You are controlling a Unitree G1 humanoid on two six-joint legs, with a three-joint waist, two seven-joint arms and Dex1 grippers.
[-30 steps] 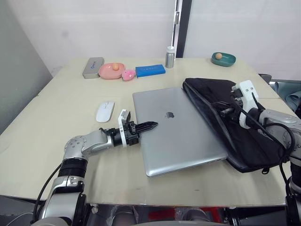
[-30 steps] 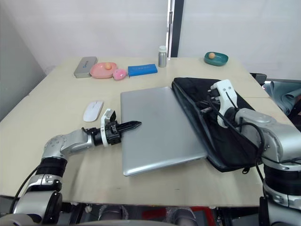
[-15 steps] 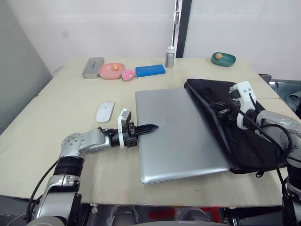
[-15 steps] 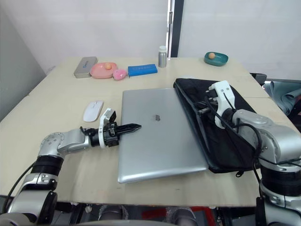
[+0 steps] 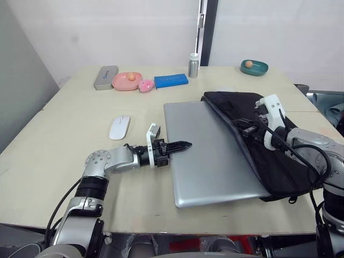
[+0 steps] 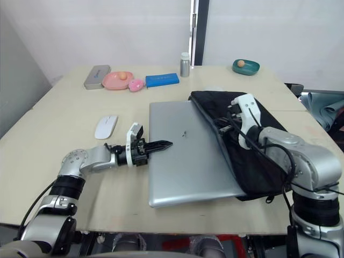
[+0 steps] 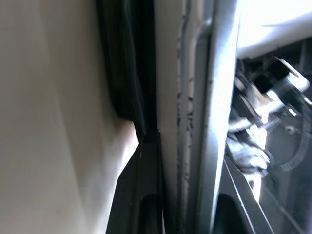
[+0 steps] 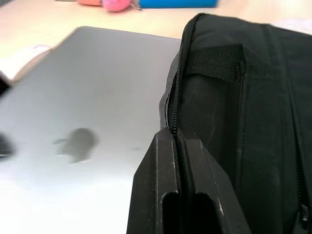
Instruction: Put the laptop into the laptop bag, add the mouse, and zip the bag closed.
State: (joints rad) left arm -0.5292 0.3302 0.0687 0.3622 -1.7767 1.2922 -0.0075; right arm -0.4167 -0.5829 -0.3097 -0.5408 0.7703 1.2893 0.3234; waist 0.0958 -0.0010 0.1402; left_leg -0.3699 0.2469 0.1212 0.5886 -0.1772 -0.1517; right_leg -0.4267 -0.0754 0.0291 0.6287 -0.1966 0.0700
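Note:
The silver-grey laptop (image 5: 212,156) is mid-table, its left edge held up off the table, lid shut, and its right side runs under the lifted edge of the black laptop bag (image 5: 279,156). My left gripper (image 5: 184,144) is shut on the laptop's left edge; the left wrist view shows that edge (image 7: 195,97) between the two fingers. My right gripper (image 5: 244,128) is shut on the bag's zipper edge (image 8: 171,107) and holds it up above the laptop (image 8: 97,107). The white mouse (image 5: 119,127) rests on the table to the left of the laptop, apart from both grippers.
Along the table's far side stand a grey tin case (image 5: 106,76), a pink dish (image 5: 127,80), a pink toy (image 5: 146,85), a blue box (image 5: 171,80), a metal bottle (image 5: 193,64) and a teal dish (image 5: 254,67). The table's front edge (image 5: 161,217) runs close below the laptop.
My left gripper has moved right with the laptop, which has turned and slid further under the bag's raised edge. The right gripper has shifted slightly left, still holding that edge.

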